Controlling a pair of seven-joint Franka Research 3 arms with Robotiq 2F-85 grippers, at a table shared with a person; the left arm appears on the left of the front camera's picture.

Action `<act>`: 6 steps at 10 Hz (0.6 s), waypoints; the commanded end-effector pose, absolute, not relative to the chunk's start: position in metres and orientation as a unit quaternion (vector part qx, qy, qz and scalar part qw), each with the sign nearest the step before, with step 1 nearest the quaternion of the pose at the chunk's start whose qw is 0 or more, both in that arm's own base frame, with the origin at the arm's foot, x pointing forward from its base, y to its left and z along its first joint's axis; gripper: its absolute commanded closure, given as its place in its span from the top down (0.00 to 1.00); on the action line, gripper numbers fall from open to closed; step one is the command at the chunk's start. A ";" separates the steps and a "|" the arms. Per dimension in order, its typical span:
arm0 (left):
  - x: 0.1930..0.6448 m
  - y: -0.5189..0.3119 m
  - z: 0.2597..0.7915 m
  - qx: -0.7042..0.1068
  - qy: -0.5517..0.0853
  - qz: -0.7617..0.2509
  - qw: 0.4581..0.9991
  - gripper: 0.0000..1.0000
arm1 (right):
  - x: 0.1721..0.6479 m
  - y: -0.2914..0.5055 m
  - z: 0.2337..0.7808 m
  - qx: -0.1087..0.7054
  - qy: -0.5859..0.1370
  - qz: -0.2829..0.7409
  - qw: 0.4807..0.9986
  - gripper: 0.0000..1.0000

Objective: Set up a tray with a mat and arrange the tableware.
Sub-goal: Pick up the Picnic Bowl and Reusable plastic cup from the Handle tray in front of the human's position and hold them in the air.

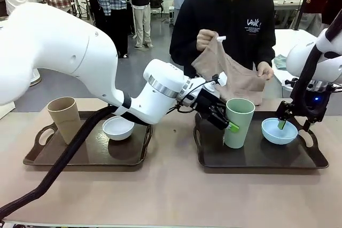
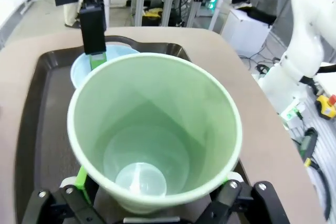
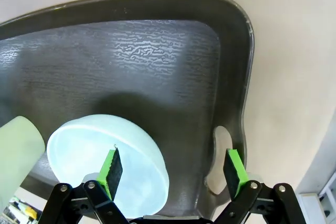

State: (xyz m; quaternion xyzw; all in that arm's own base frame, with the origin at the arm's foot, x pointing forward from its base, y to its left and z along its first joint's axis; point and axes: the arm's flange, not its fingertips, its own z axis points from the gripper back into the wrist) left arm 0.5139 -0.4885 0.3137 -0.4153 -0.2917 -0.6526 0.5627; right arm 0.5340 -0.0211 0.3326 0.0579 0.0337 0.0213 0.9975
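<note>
My left gripper (image 1: 231, 124) (image 2: 156, 182) reaches across to the right tray (image 1: 256, 156) and is shut on the pale green cup (image 1: 239, 123) (image 2: 157, 124), which stands upright on it. Beside the cup lies the light blue bowl (image 1: 279, 132) (image 3: 100, 156). My right gripper (image 1: 294, 125) (image 3: 173, 169) is open, one finger inside the bowl and the other outside its rim. The tan cup (image 1: 64, 118) and the white bowl (image 1: 118, 127) rest on the left tray (image 1: 85, 156). A person at the far side holds up a beige mat (image 1: 230, 73) with both hands.
The two dark trays lie side by side with a strip of bare table (image 1: 171, 148) between them. The right tray's handle hole (image 3: 223, 140) is just under my right gripper's outer finger. The left arm's black cable (image 1: 64, 158) trails over the left tray.
</note>
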 end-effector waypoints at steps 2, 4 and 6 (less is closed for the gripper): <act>0.525 -0.504 0.303 -0.419 -0.296 -0.663 0.545 1.00 | 0.539 -0.020 0.325 0.042 0.022 0.026 0.999 1.00; 0.525 -0.503 0.300 -0.422 -0.298 -0.663 0.542 0.46 | 0.536 -0.019 0.324 0.041 0.022 0.050 0.998 0.44; 0.526 -0.496 0.303 -0.424 -0.303 -0.657 0.545 0.00 | 0.534 -0.020 0.326 0.040 0.018 0.048 0.998 0.00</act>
